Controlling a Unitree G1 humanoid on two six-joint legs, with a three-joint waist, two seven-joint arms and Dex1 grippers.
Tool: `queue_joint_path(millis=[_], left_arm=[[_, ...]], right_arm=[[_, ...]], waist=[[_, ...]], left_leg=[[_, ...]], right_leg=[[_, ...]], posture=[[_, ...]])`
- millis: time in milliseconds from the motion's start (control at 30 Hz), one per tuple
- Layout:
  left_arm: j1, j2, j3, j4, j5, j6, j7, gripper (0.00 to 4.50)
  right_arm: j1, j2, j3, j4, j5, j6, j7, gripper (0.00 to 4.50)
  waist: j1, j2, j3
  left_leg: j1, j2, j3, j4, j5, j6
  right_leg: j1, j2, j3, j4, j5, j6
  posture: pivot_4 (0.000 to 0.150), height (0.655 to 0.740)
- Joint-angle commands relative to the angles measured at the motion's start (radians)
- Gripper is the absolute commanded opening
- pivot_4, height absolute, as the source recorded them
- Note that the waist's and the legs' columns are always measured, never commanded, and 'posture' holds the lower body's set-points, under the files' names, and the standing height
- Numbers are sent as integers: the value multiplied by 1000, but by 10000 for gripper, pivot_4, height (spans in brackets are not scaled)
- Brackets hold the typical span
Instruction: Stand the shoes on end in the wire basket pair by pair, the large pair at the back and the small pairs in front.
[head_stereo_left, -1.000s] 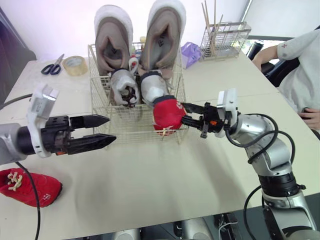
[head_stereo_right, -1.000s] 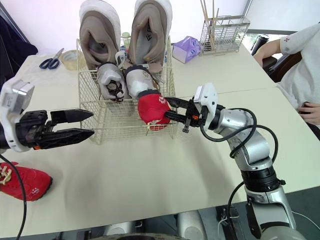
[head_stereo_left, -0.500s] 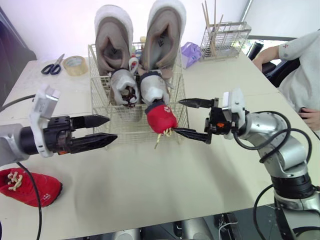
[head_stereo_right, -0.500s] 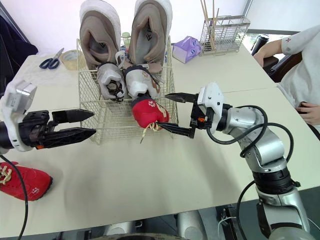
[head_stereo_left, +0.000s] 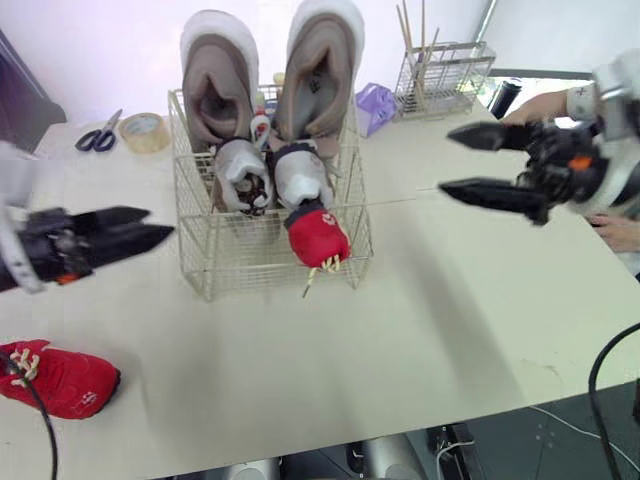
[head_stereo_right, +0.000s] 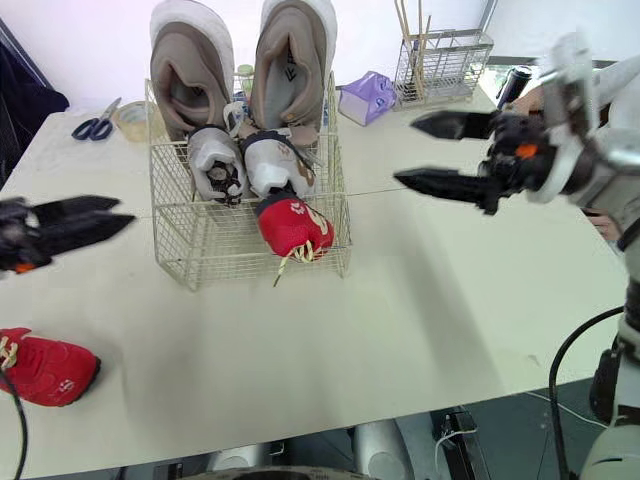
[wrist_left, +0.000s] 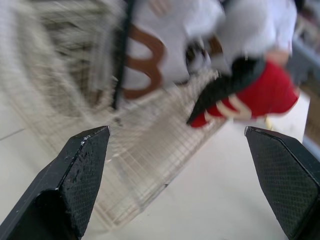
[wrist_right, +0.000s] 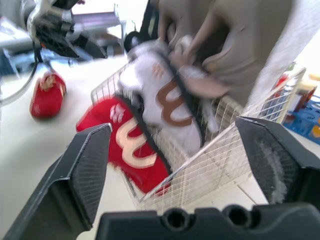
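Observation:
The wire basket (head_stereo_left: 240, 265) holds two large tan shoes (head_stereo_left: 215, 80) upright at the back, with two small white shoes (head_stereo_left: 245, 170) in front of them. One red shoe (head_stereo_left: 316, 238) stands in the basket's front right corner, its laces poking out through the wire. Its mate, the other red shoe (head_stereo_left: 60, 378), lies on the table at the near left. My right gripper (head_stereo_left: 446, 158) is open and hangs empty, well to the right of the basket. My left gripper (head_stereo_left: 160, 223) is open too, left of the basket, with nothing in it.
Scissors (head_stereo_left: 96, 135) and a tape roll (head_stereo_left: 145, 131) lie at the back left. A purple packet (head_stereo_left: 378, 103) and a wire rack of sticks (head_stereo_left: 445, 65) stand to the right of the basket. A person's sleeve (head_stereo_left: 590, 95) shows at the far right.
My right gripper opened, let go of the red shoe and drew back up and to the right. The shoe stayed in the basket's front right corner. My left gripper moved back to the left.

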Motion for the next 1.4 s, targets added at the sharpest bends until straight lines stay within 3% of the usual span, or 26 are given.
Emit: queue_joint_path(millis=[33, 133, 233, 333, 467, 667, 800, 1033, 1400], left_arm=[[64, 65, 223, 130, 146, 38, 12, 45000], [189, 100, 411, 256, 284, 87, -44, 45000], [428, 58, 600, 308, 410, 134, -133, 45000], [621, -59, 749, 283, 406, 210, -195, 45000], [793, -283, 812, 136, 314, 306, -232, 45000], [758, -540, 776, -27, 200, 340, -126, 45000], [669, -665, 694, -19, 186, 262, -28, 45000], [611, -732, 562, 68, 184, 137, 50, 45000], [607, -739, 506, 134, 83, 19, 145, 45000]], right_arm=[[-204, 31, 27, 41, 84, 45, 76, 43621], [-319, 109, 93, 41, 119, 78, 136, 43621], [-323, 177, 173, -7, 91, 24, 245, 43621], [-316, 216, 228, -15, 51, -25, 328, 43621], [-327, 213, 276, -18, -11, -100, 441, 43621], [-345, 172, 361, -8, -29, -223, 481, 43621], [-343, 188, 410, 23, -76, -281, 481, 43621], [-348, 204, 415, 56, -132, -298, 481, 43621], [-343, 207, 374, 58, -168, -256, 478, 43621]], waist=[[-9, 1, 1], [-19, 1, 0], [-25, -1, -1], [-24, -1, -1], [-18, -4, -2], [2, -10, -7], [3, -12, -10], [1, -13, -10], [1, -13, -10]], left_leg=[[0, 0, 0, 0, 0, 0], [0, 1, -1, -2, 0, 0], [0, 1, 1, -4, -1, 1], [-2, 1, 4, -4, -1, 1], [-3, 0, 3, -3, -1, 0], [0, -2, 1, -1, -2, -3], [0, -2, 2, -1, -3, -3], [0, -2, 2, -1, -1, 0], [0, -2, 1, -1, -1, -1]], right_leg=[[0, 0, 0, 0, 0, 0], [-1, 1, -1, 1, 1, 1], [-2, -1, -1, 0, 1, 1], [-5, -5, -1, 1, 2, 3], [-6, -10, -2, 0, 0, 0], [-6, -21, -8, -1, 0, -3], [-5, -23, -8, -1, 1, -3], [-2, -23, -9, 0, 1, -3], [-2, -24, -9, -1, 1, -4]], posture=[[1500, 7400], [1500, 7400], [1500, 7400], [1500, 7400], [1500, 7400], [1500, 7400], [1500, 7400], [1500, 7400], [1500, 7400]])
